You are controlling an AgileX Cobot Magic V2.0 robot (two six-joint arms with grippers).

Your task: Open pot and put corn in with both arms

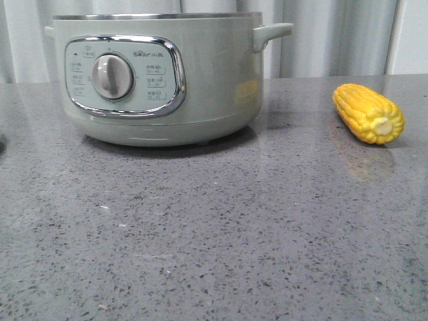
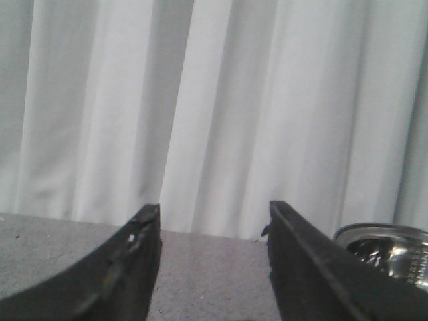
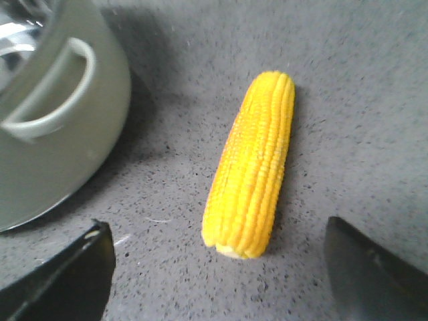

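Speckled grey stone tabletop [image 1: 221, 241] fills the foreground of the front view, bare up to the pot [image 1: 154, 77], which stands toward the back left with its chrome-framed control panel [image 1: 124, 75] and round dial [image 1: 112, 76] facing forward and no lid on its steel rim. Right of it, well apart, the corn [image 1: 369, 112] lies on the tabletop, pale stub end toward the camera. Pale pleated curtains [image 1: 334, 37] close off the room behind. From the right wrist, the right gripper [image 3: 217, 267] hovers with fingers spread wide apart, the corn lying just ahead between them and the pot's side handle [image 3: 50, 90] off to one side. From the left wrist, the left gripper [image 2: 214, 261] is likewise parted and empty, curtains ahead and the pot's shiny steel interior [image 2: 388, 251] just beyond one finger.
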